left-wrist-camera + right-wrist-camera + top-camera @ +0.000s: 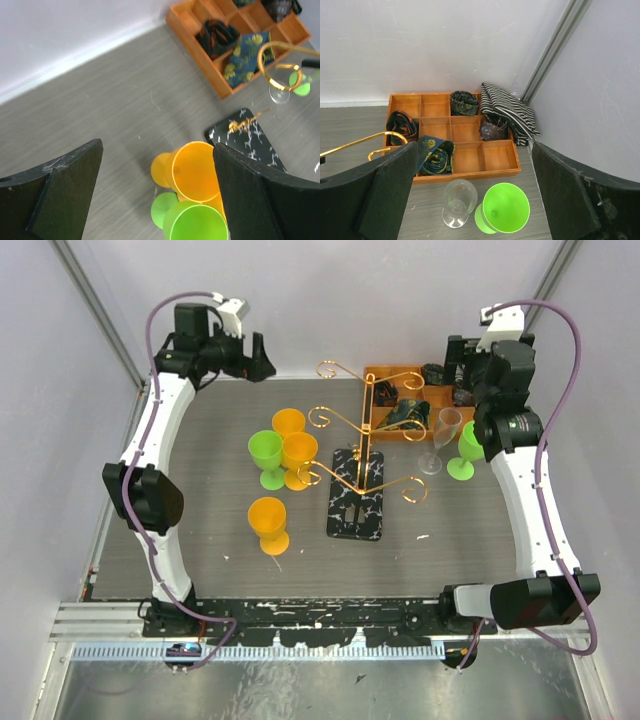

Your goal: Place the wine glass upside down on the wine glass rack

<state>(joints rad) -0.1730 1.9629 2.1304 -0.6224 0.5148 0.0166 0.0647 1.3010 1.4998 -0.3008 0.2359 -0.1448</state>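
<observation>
Wine glass rack [355, 508]: stands near the middle of the grey wood-grain surface [200, 500]. Its gold post and scroll-ended arms rise from a black-and-white marbled base.

Clear wine glass [459, 202]: upright on the surface to the right of the rack, just in front of the orange compartment tray [470, 177]. It is apart from the rack's arms. The right green goblet [505, 207] stands just beside it. Whether the two touch cannot be told.

Tray contents: rolled dark ties, and a dark leaf-print fabric [435, 152] in the front-left compartment. A black-and-white striped cloth [512, 112] is draped over the far right corner.

Left of the rack: the left green goblet [266, 455] is bunched with two orange goblets [289, 423] [299, 455], and the nearer of these is just beside a scroll arm. A third orange goblet [268, 522] stands alone, closer to the arm bases. All are upright.

Left gripper [157, 150]: hangs over the far left of the surface. Its jaws are wide with nothing between them, and the bunched goblets lie below in its wrist view.

Right gripper [475, 147]: hangs over the far right, facing the tray. Its jaws are wide and hold nothing. The clear wine glass sits below, untouched.
</observation>
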